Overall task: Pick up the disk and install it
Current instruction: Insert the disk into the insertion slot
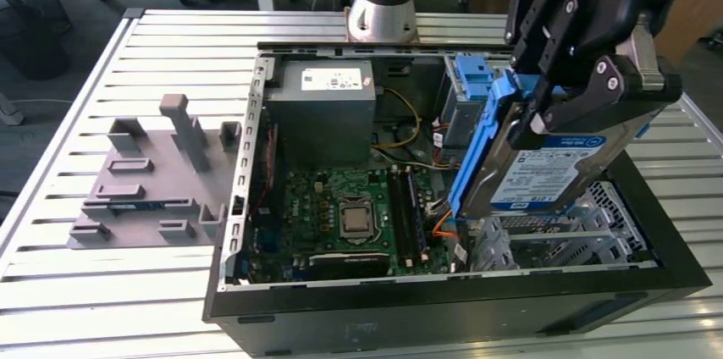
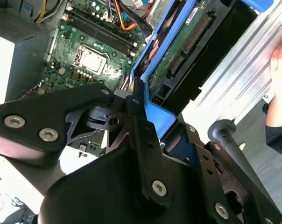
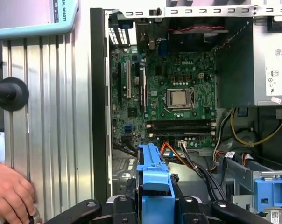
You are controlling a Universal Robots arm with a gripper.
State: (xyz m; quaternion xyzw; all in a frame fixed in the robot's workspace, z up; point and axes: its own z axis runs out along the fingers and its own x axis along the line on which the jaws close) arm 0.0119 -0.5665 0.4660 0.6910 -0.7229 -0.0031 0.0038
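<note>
My gripper (image 1: 568, 109) is shut on the disk (image 1: 550, 171), a silver drive with a white-and-blue label in a thin blue bracket (image 1: 479, 151). In the exterior view the disk hangs tilted, on edge, above the right side of the open computer case (image 1: 452, 312), over the metal drive cage (image 1: 576, 236). In the second wrist view the disk's green underside (image 2: 185, 51) and its blue bracket (image 2: 152, 112) sit between the black fingers (image 2: 138, 116). The first wrist view looks down past the bracket's blue edge (image 3: 153, 170) onto the motherboard (image 3: 178, 93).
Inside the case lie the motherboard (image 1: 350, 215), the grey power supply (image 1: 324, 113), loose cables (image 1: 412, 151) and a blue latch (image 1: 470, 80) at the far bay. A grey moulded fixture (image 1: 158, 181) rests on the slatted table (image 1: 113, 291). A person's hand (image 3: 10, 196) rests beside the case.
</note>
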